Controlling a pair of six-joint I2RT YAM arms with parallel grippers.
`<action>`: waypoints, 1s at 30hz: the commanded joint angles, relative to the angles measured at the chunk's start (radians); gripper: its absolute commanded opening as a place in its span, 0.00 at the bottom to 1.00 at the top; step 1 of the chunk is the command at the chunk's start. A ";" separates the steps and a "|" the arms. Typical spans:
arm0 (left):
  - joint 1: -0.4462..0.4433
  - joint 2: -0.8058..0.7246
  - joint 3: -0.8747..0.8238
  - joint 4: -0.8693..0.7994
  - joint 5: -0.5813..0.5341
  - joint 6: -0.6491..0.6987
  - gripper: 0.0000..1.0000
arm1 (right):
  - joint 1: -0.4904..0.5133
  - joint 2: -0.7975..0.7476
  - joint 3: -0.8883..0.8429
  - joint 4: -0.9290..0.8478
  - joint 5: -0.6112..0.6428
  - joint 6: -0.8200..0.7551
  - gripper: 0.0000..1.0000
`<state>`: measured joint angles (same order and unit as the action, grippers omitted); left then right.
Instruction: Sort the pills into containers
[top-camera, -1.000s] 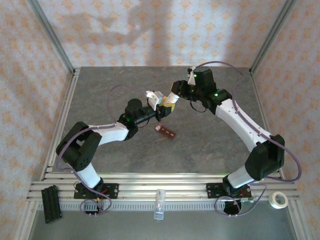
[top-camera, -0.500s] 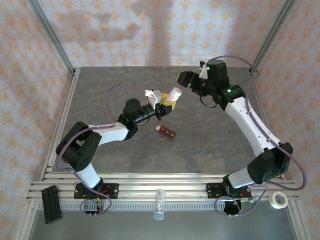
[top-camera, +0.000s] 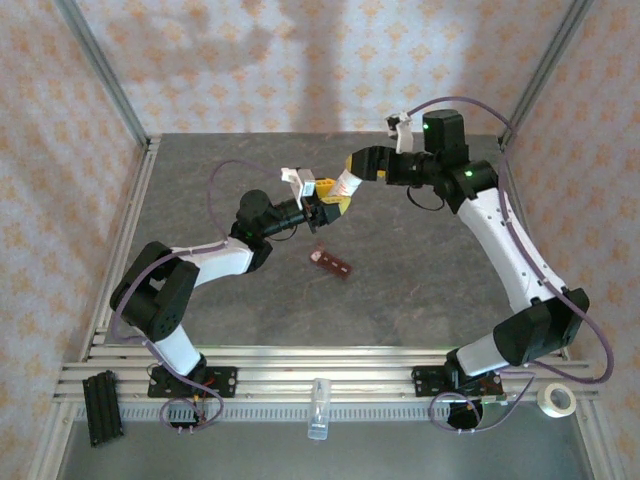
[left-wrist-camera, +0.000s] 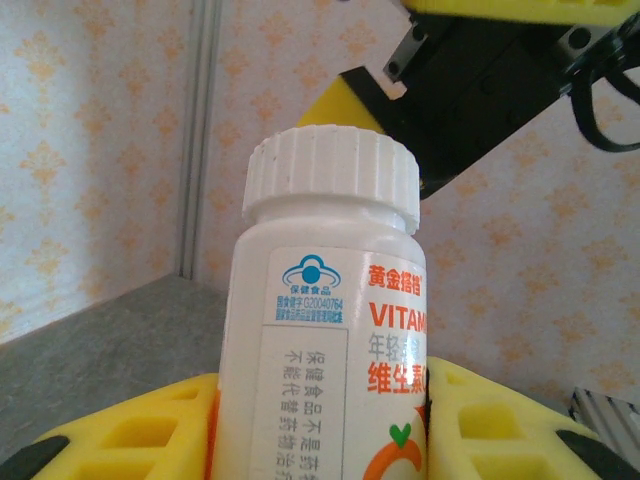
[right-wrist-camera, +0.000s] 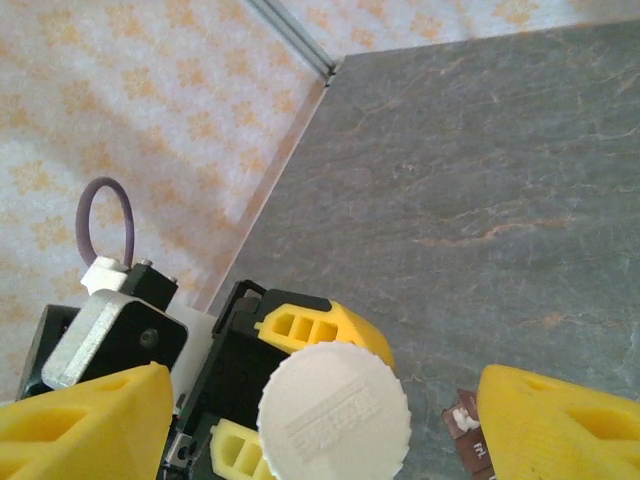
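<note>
The containers (top-camera: 333, 265) are one short strip of dark reddish-brown plastic. It is made of small box compartments joined in a row, with straight edges and a dull surface. The strip lies flat on the table (top-camera: 430, 290), lower than the vitamin bottle (left-wrist-camera: 330, 330) and on its near side, apart from it. In the right wrist view, one corner of the strip shows just beside the bottle's cap (right-wrist-camera: 333, 410). There is a small white spot on this corner, and I cannot tell what it is.

The bottle is a round cylinder of smooth white plastic. Its label carries a blue emblem, orange letters and Chinese text. The cap is also white, with fine ribs around its edge and raised writing on its flat top.

The left gripper (top-camera: 328, 198) is clenched on the body of the bottle. Its yellow foam-looking pads (left-wrist-camera: 490, 420), cut with square hollow cells, press on both sides. The bottle is held in the air, tilted, with the cap toward the right gripper (top-camera: 356, 166). This gripper is released: its yellow fingers (right-wrist-camera: 90, 425) stand wide on either side of the cap, with a clear gap and no touch. The table under the bottle is grey and stone-like, with thin brownish veins.
</note>
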<state>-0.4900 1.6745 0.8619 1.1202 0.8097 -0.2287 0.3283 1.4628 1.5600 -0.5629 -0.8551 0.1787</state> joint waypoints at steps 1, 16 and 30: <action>0.003 0.009 0.035 0.070 0.038 -0.032 0.00 | 0.000 0.012 0.031 -0.020 -0.067 -0.033 0.79; 0.002 0.019 0.041 0.076 0.042 -0.044 0.00 | 0.013 0.030 0.018 -0.028 -0.087 -0.038 0.63; -0.005 0.013 0.046 0.073 0.015 -0.043 0.00 | 0.043 0.003 -0.074 0.069 0.004 0.072 0.33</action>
<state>-0.4877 1.6859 0.8745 1.1324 0.8268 -0.2691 0.3386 1.4868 1.5288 -0.5419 -0.8997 0.1909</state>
